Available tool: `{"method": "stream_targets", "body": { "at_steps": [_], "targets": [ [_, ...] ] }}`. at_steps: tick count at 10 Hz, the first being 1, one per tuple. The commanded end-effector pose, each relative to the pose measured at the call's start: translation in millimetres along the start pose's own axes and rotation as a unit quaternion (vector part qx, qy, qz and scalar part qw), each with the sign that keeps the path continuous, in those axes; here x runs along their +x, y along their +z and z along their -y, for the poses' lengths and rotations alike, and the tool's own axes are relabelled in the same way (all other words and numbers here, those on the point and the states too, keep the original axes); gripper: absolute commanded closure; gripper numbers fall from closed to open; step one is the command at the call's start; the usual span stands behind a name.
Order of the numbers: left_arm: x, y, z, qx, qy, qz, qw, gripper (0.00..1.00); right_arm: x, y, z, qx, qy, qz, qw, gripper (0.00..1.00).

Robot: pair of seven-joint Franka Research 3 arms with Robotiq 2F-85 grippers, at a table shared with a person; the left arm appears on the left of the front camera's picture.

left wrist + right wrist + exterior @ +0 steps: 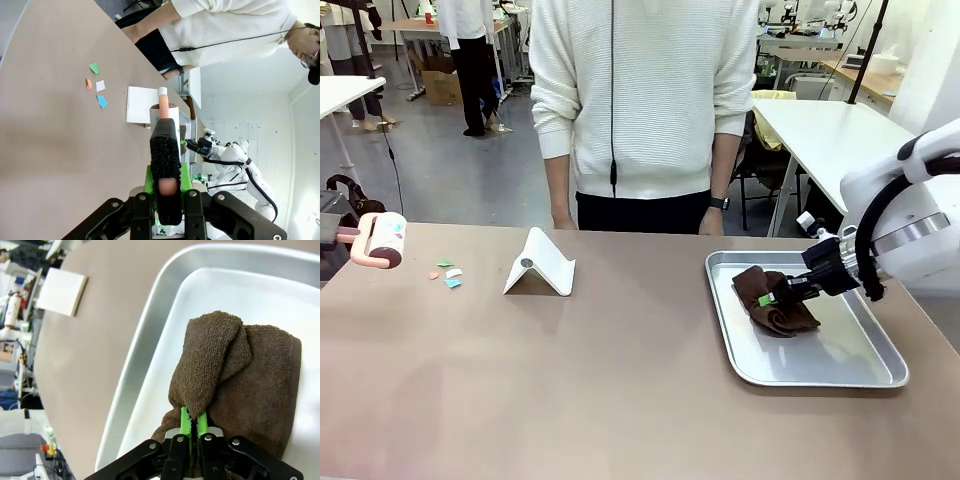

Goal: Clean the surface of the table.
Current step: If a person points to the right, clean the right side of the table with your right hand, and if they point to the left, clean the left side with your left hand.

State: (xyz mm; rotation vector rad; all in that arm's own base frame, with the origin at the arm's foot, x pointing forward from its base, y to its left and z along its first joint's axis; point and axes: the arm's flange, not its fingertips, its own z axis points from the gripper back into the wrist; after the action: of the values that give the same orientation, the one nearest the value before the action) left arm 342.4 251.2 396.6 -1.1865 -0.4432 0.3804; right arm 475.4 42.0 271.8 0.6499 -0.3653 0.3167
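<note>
You have the taupe counter (620, 390) spanning the whole lower frame, your left pincer (165, 134) pinching a pink lint roller (386, 240) at its left edge and your right pincer (768, 298) pinching a brown cloth (784, 318) in the steel tray (840, 375) at lower right

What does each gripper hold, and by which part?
The left gripper holds the lint roller by its pink handle; right gripper pinches a fold of the brown towel.
</note>
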Motion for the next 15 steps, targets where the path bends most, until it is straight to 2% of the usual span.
{"method": "stream_targets", "body": {
  "at_steps": [1,4,8,12,15],
  "targets": [
    [-1.6,1.8,2.7,-0.004,-0.002,-0.002,1.0,1.0,-6.0,12.4,18.7,-0.041,-0.027,0.024,0.999,1.0],
    [-1.6,1.8,2.7,-0.004,-0.002,-0.002,1.0,1.0,-10.7,38.5,46.1,-0.064,-0.074,0.057,0.994,1.0],
    [-1.6,1.8,2.7,-0.004,-0.002,-0.002,1.0,1.0,-18.9,51.8,58.8,-0.048,-0.101,0.076,0.991,1.0],
    [-1.6,1.8,2.7,-0.004,-0.002,-0.002,1.0,1.0,-18.7,58.9,49.0,0.017,-0.108,0.085,0.99,1.0],
    [-1.6,1.8,2.7,-0.004,-0.002,-0.002,1.0,1.0,-19.3,79.0,23.6,0.052,-0.119,0.105,0.986,1.0]
  ]
}}
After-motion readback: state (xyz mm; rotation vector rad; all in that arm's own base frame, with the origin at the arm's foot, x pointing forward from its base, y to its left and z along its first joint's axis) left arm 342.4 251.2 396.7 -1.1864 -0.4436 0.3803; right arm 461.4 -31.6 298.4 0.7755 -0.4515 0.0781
